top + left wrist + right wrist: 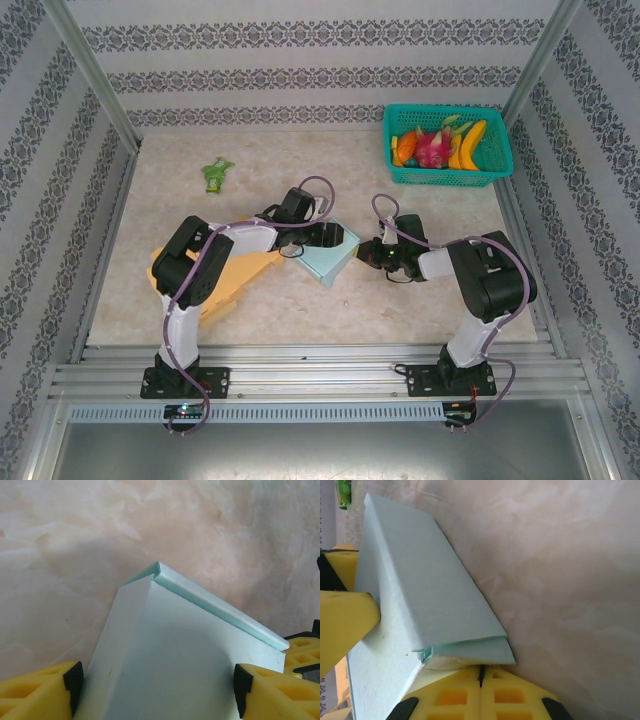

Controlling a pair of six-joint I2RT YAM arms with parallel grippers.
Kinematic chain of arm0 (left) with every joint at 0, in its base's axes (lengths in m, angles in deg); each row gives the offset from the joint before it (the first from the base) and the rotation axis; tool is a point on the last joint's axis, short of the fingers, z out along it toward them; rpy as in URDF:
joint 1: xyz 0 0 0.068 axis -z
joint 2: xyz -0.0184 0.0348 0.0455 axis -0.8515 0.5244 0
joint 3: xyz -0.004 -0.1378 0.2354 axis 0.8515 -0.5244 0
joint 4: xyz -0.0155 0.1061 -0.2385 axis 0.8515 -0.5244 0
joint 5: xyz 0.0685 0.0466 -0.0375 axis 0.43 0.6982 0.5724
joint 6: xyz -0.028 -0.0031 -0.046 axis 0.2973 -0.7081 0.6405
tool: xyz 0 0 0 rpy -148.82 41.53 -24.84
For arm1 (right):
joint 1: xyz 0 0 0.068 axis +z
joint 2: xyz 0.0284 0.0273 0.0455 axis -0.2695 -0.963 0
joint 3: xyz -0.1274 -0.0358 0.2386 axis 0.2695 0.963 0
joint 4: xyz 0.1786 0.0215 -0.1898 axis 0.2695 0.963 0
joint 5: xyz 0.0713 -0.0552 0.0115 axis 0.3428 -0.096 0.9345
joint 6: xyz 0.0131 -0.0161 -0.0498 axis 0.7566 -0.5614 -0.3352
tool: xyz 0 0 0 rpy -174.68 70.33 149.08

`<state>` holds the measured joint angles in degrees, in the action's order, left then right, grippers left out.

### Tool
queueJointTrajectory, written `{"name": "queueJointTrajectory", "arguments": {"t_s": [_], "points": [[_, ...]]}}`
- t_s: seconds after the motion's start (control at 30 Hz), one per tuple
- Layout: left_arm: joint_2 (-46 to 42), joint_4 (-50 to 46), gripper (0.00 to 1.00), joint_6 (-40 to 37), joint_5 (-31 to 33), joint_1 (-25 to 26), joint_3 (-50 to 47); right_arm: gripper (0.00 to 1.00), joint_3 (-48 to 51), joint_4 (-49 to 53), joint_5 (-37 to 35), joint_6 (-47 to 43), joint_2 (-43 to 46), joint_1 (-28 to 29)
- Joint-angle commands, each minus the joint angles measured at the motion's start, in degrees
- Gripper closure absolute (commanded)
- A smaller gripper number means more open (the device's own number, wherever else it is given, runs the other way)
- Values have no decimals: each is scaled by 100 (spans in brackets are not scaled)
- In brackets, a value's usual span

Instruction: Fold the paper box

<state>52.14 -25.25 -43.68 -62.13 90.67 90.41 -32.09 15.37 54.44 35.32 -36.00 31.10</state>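
left wrist: paper box (pixel 175 655) within left gripper (pixel 157 685)

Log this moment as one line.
left claw: gripping paper box | right claw: shut, at its folded edge | fold: partly done

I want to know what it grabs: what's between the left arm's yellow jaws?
The box lies between the jaws of the left gripper, in the left wrist view; whether they squeeze it I cannot tell.

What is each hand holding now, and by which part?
Left hand flanks the paper box at its sides; grip cannot be told. Right hand, shut, holds nothing.
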Motion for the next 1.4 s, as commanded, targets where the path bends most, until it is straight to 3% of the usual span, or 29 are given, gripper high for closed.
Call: {"name": "queueJointTrajectory", "arguments": {"t_s": [0.0,0.2,0.43,0.67,0.9,1.37], "points": [[-196,190,22,486,-831,363,-254,99,77,-310,-425,-274,18,44],[-549,32,16,729,-222,8,-484,100,438,-250,-500,-240,396,-73],[-1225,-166,8,732,382,-30,-953,100,1093,-187,-589,-189,1094,-17],[-1851,209,12,828,615,129,-1940,99,1639,116,-1097,-160,1751,624],[-1874,385,14,879,826,308,-2309,99,1730,364,-1677,46,2206,1476],[-1776,650,16,1135,1119,837,-2404,99,1484,138,-2113,364,1855,2307]]}}
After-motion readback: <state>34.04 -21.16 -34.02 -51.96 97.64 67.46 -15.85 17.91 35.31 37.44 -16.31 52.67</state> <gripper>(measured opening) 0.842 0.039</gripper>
